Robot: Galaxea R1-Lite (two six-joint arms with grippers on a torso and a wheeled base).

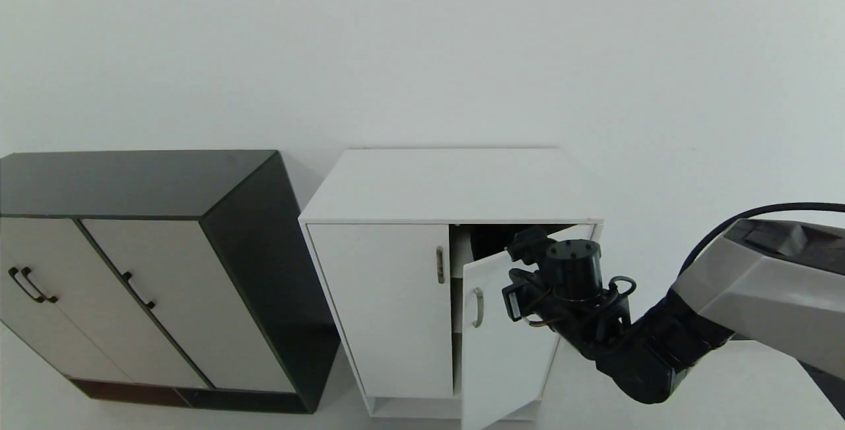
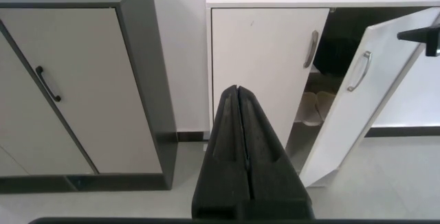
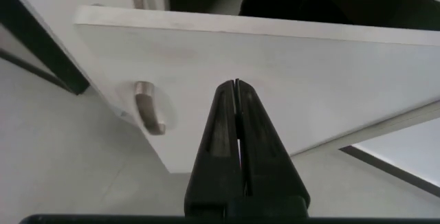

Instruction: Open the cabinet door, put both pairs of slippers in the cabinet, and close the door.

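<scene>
Head view takes in a plain white wall with two cabinets standing against it on a pale grey floor. The white cabinet stands on the right, and just beside it on the left is a black cabinet with pale doors and black handles. The white cabinet's left door is closed, while its right door stands partly open, swung out towards the camera, with a metal handle near its free edge. The right claw is up at the top of that open door; in the right wrist view its fingers are pressed together, holding nothing, with the tips in front of the door's outer face beside the handle, though contact cannot be judged. In the left wrist view the left claw is likewise clamped shut and empty, well back from both cabinets. Through the gap, pale slippers sit on a lower level inside the white cabinet, and a dark shape on the shelf above is too dim to make out. A dark skirting strip runs along the foot of the wall
</scene>
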